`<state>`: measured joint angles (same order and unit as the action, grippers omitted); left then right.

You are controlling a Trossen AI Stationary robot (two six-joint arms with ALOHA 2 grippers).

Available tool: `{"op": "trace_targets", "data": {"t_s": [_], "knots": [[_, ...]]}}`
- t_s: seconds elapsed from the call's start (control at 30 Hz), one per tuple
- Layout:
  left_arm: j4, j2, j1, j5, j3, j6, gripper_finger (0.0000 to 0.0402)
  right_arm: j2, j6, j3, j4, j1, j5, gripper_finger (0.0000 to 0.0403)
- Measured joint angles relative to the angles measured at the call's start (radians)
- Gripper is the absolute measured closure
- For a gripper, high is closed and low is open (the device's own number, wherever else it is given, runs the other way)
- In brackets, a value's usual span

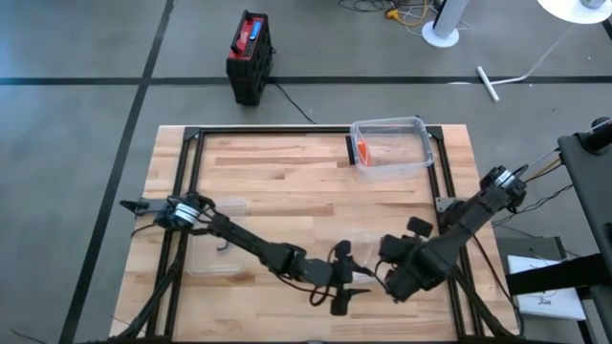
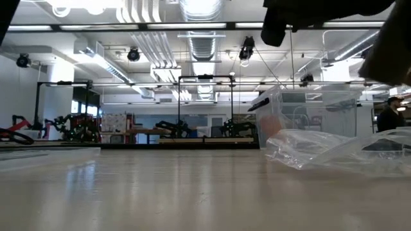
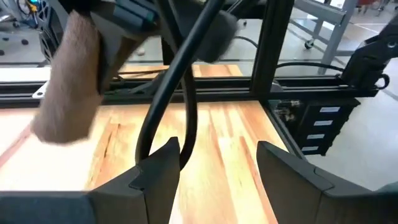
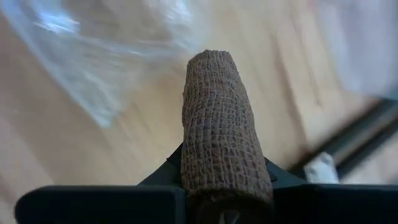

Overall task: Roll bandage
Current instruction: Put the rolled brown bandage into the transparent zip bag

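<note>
Right gripper clamped on bandage; my left gripper open beside it. Keep grip firm, wrap tension even, clear of plastic bag

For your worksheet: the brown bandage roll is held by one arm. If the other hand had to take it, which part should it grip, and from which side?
Probably the free end of the bandage roll, which sticks out past the right hand shut on its base. The roll is a plain cylinder, so fingers should close across its width, coming in from the side opposite the right hand. The left hand is open, facing the roll.
</note>
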<state>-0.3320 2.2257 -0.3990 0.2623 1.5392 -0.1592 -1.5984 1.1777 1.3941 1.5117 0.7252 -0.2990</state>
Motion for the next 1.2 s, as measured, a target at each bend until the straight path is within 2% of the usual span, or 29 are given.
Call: {"op": "trace_targets", "data": {"t_s": [0.1,0.33,0.5,0.6,0.7,0.87,1.03,1.2], "knots": [[0.01,-0.02,-0.005,-0.001,0.004,0.002,0.0196,0.011,0.035,-0.012,0.048,0.012,-0.014,0.035],[-0.099,-0.127,-0.044,0.028,-0.012,0.145,0.0196,0.047,-0.047,-0.109,-0.121,-0.005,-0.013,0.035],[-0.146,-0.225,-0.07,0.007,-0.006,0.178,0.0196,0.044,-0.06,-0.173,-0.164,-0.005,0.01,0.035],[-0.118,-0.244,-0.091,-0.036,-0.008,0.2,0.0196,0.05,-0.06,-0.204,-0.147,-0.017,0.015,0.035],[-0.047,-0.259,-0.1,-0.005,-0.008,0.199,0.0196,0.093,-0.035,-0.209,-0.089,-0.018,0.012,0.035],[0.131,-0.18,-0.085,0.137,-0.021,0.073,0.0196,0.229,0.068,-0.212,-0.016,-0.013,-0.023,0.035],[0.121,-0.055,-0.046,0.167,-0.019,-0.011,0.0196,0.344,0.103,-0.229,-0.084,-0.007,-0.108,0.035],[0.134,0.056,0.004,0.166,-0.019,-0.103,0.0196,0.369,0.105,-0.243,-0.112,-0.01,-0.123,0.035]]}}
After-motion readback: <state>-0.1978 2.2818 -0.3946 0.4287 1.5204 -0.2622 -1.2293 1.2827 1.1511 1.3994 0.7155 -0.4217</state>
